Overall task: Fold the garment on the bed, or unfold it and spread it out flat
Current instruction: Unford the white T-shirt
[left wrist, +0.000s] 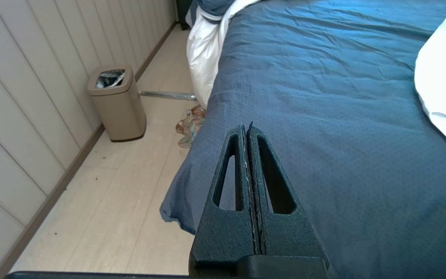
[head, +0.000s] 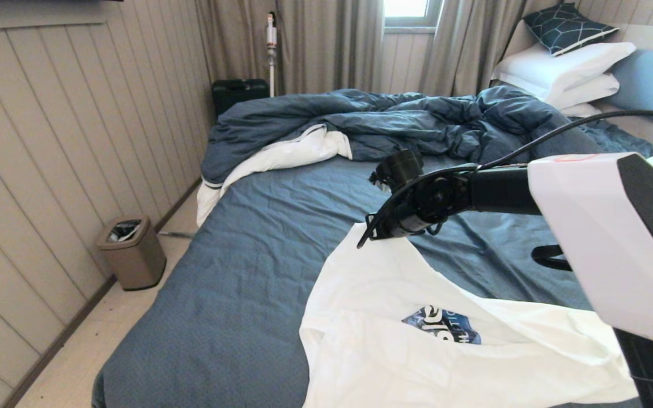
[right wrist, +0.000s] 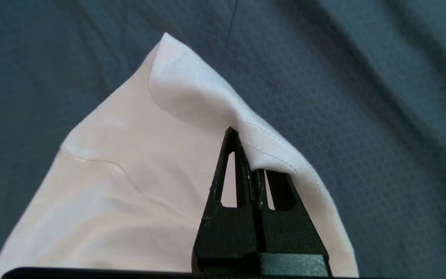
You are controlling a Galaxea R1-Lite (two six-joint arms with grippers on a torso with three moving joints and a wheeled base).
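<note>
The garment (head: 383,306), a white T-shirt with a blue print (head: 442,326), lies rumpled on the near right part of the bed (head: 247,272), whose sheet is blue-grey. My right gripper (head: 367,233) reaches over the bed and is shut on the shirt's stitched hem. In the right wrist view the hem (right wrist: 277,147) drapes over one finger of the right gripper (right wrist: 242,135), lifted off the sheet. My left gripper (left wrist: 246,128) is shut on nothing, above the bed's left edge. The shirt (left wrist: 443,89) is well off to its side.
A rumpled blue duvet (head: 394,119) fills the far half of the bed, with white pillows (head: 564,65) at the headboard. A tan waste bin (head: 132,252) stands on the floor by the panelled wall. A black case (head: 238,93) stands beyond the bed.
</note>
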